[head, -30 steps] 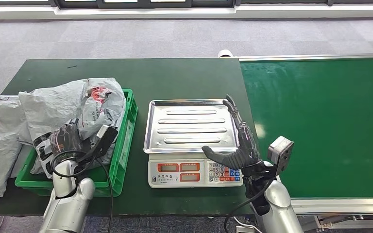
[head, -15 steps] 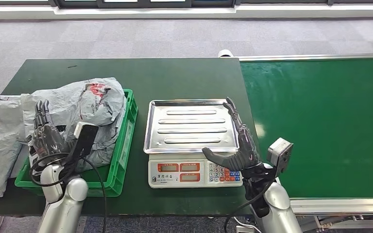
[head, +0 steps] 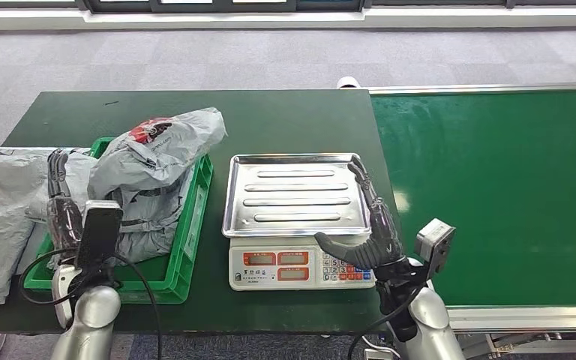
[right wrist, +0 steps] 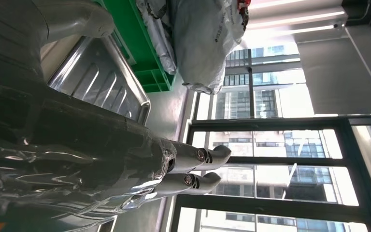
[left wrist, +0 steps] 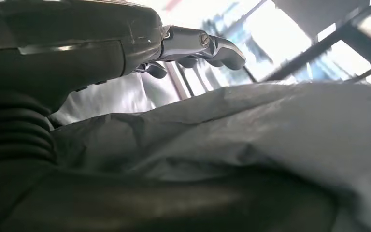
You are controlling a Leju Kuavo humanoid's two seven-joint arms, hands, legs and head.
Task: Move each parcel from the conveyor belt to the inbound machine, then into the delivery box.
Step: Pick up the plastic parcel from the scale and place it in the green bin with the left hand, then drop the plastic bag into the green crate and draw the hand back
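Several grey plastic parcels lie in the green delivery crate (head: pixel 195 217). The top parcel (head: pixel 157 150), marked with red, bulges over the crate's far right corner. My left hand (head: pixel 64 214) stands at the crate's near left side, fingers straight and apart, holding nothing. In the left wrist view its fingers (left wrist: pixel 212 46) reach out above a grey parcel (left wrist: pixel 246 130). The scale (head: pixel 296 266) carries a bare steel tray (head: pixel 296 191). My right hand (head: pixel 371 225) is open beside the tray's right edge, thumb spread over the keypad. The right wrist view shows the tray (right wrist: pixel 96 79), crate (right wrist: pixel 145 48) and parcel (right wrist: pixel 203 38).
The green conveyor belt (head: pixel 495 187) runs along the right with no parcel on its visible part. More grey bags (head: pixel 0 217) lie on the dark green table (head: pixel 285 120) left of the crate. Carpeted floor lies beyond the table.
My left hand has risen and shifted a little to the left with its fingers straightened. The parcel has risen and tipped toward the crate's far right. My right hand has barely moved.
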